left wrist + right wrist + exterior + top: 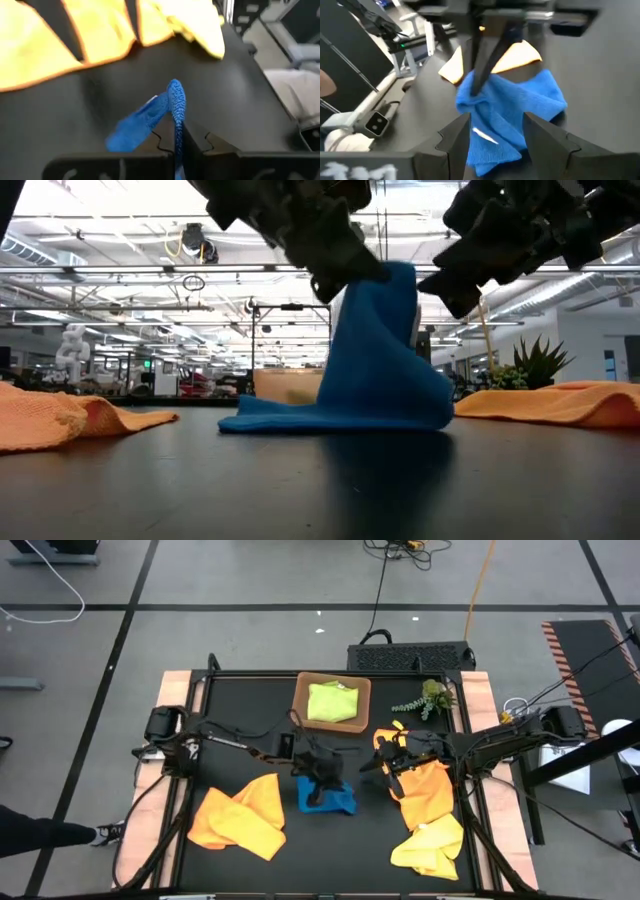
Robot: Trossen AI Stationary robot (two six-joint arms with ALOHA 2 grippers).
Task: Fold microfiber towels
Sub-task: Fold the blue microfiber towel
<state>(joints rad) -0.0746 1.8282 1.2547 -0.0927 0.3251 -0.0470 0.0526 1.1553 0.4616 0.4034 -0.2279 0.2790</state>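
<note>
A blue towel point(370, 370) stands drawn up into a peak at the table's middle, its lower part point(300, 420) lying on the black top. My left gripper point(176, 131) is shut on it. My right gripper point(495, 127) hangs open just to the right of the peak point(385, 768) and touches nothing. An orange towel point(240, 820) lies crumpled at the near left. Another orange towel point(425, 790) and a yellow one point(430, 845) lie at the near right. A lime green towel point(333, 702) rests folded in the brown tray point(300, 710). My left gripper pinches a bunched-up fold of the blue towel point(175, 100) between its two shut fingers, and the cloth pokes out past the fingertips. The fingers come slanting down from the table's left. The held part is raised and the cloth hangs from it, its lower edge on the table.
A small green plant sprig point(430, 700) lies at the far right beside the tray. The two arms' grippers stand close together over the table's middle. Bare black table shows between the blue towel and the near edge.
</note>
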